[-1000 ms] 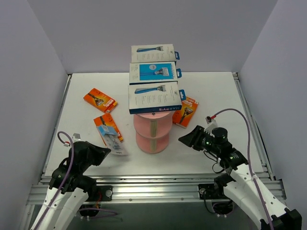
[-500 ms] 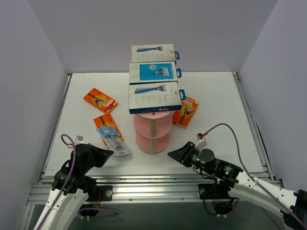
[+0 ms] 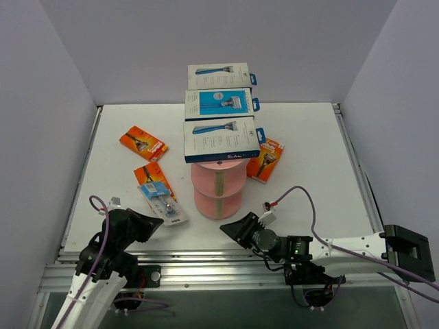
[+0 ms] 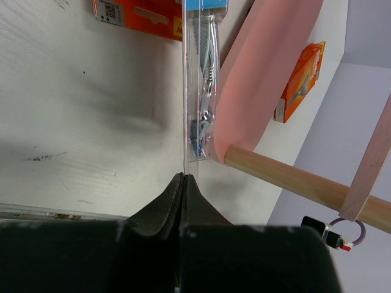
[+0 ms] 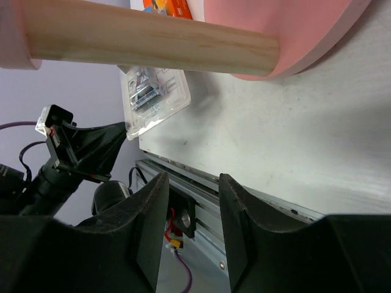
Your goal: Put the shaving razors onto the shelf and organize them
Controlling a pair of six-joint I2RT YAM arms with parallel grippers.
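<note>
The pink shelf (image 3: 217,190) stands mid-table with three white-and-blue Harry's boxes (image 3: 221,139) lying in a row on its top tier. My left gripper (image 3: 158,218) is shut on the near edge of a clear blister pack (image 3: 163,201) with a blue insert; in the left wrist view the tips (image 4: 183,178) pinch its thin edge (image 4: 200,91) beside the pink tier (image 4: 256,91). An orange card (image 3: 152,177) lies under that pack. Two more orange cards lie at the left (image 3: 143,142) and right of the shelf (image 3: 265,159). My right gripper (image 3: 231,229) is open and empty, low by the shelf base.
The shelf's beige post (image 5: 153,36) and a pink tier (image 5: 287,30) fill the top of the right wrist view, with the clear pack (image 5: 156,97) and my left gripper (image 5: 85,152) beyond. The table's front rail (image 3: 219,271) is right under the right gripper (image 5: 189,207).
My right arm has swung down and to the left, from right of the shelf to in front of its base. My left gripper has shifted slightly, still gripping the clear pack.
</note>
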